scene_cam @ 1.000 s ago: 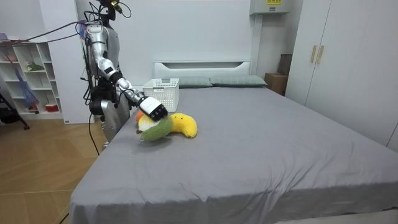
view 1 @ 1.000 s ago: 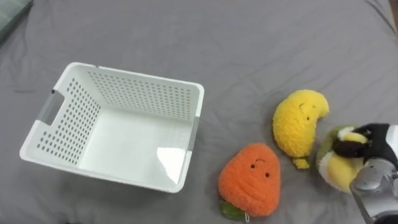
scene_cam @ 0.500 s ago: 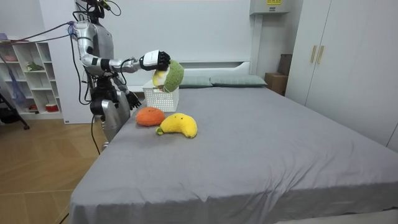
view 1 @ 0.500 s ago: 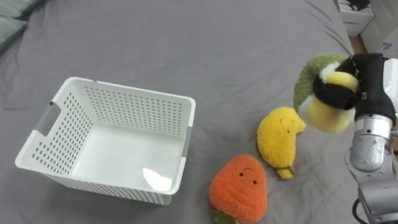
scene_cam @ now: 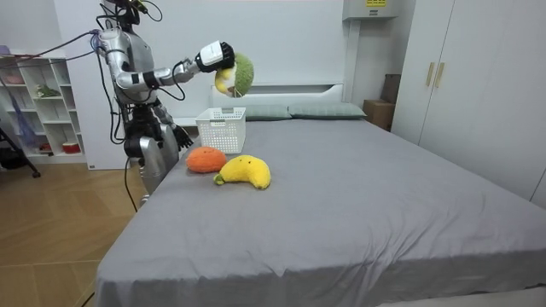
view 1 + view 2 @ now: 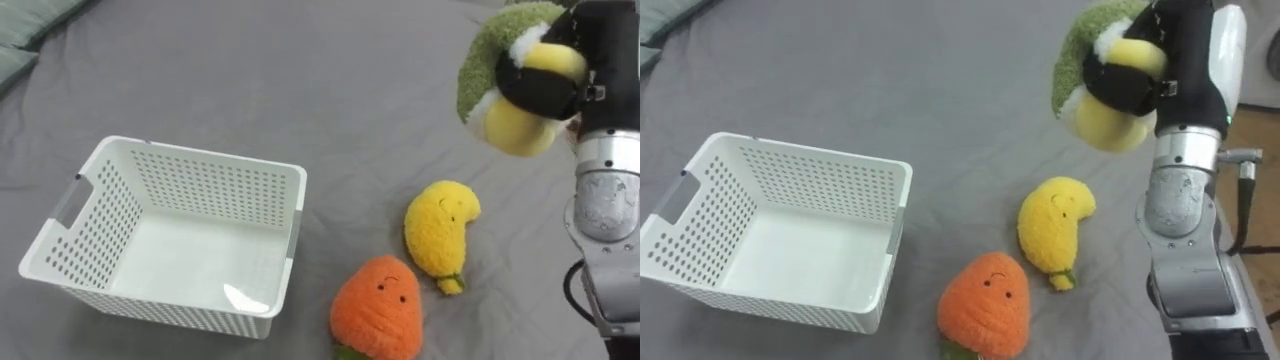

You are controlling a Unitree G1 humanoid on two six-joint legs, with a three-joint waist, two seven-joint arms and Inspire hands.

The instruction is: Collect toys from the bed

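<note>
Green-and-yellow plush toy (image 6: 505, 80): off the bed, held high in the air. The right hand (image 6: 598, 60) is clenched round it, dark fingers (image 6: 540, 88) wrapped across its yellow part. In the room view the arm is raised to about head height, with the toy above the basket.

Progress, as judged:
- One toy is picked up but not yet delivered.
- The white basket (image 6: 210, 188) is empty, its floor bare.
- The yellow plush (image 6: 440, 235) and orange plush (image 6: 378, 308) lie on the grey bed (image 6: 300, 70), just beside each other, so two more pickups are left.
- The task is early: a first drop, then two further rounds.

Room and edges:
- In the eye views the basket sits well to the robot's left of the held toy, and the two lying toys are between them, nearer the robot.
- The air above them is open, and the toy hangs higher than the basket's rim, so nothing stands in the way of a sweep across.
- The basket mouth is wide, though its perforated walls stand up on all sides.
- The orange plush is nearest the robot's side of the bed and could roll off if nudged.
- The far bed surface is wide and bare up to the pillows (image 5: 324, 111).

The left hand (image 5: 186, 145) is low by the bed's edge in the room view, too small to read.
</note>
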